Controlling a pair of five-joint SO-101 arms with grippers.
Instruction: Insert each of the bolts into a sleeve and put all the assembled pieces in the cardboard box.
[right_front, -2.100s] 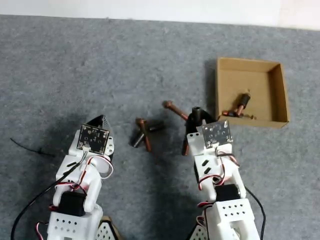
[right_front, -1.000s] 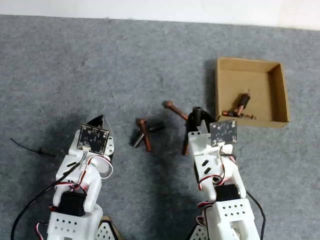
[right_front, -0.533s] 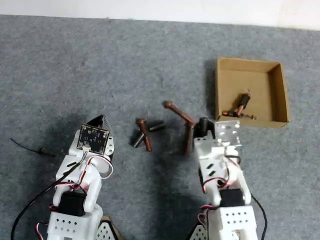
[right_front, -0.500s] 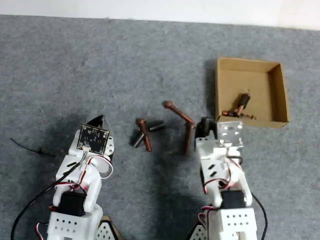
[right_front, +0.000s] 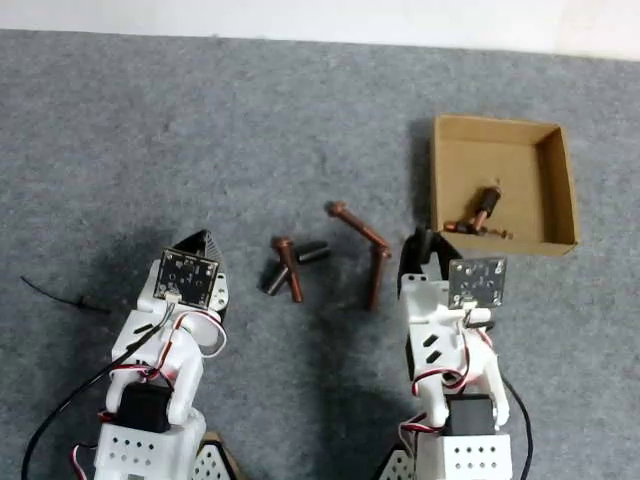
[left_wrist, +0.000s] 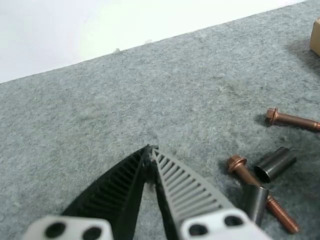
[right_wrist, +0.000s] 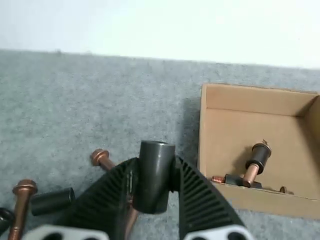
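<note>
The right claw (right_wrist: 155, 161) pinches one dark sleeve (right_wrist: 152, 180). The left claw (left_wrist: 150, 150) is pressed together, holding nothing. On the grey tabletop (right_front: 200, 130), at the right claw's nine to ten o'clock, lie three copper bolts (right_front: 290, 268) and two loose sleeves (right_front: 312, 252). At its one o'clock, the cardboard box (right_front: 495, 123) holds what look like two assembled pieces (right_front: 486, 205).
</note>
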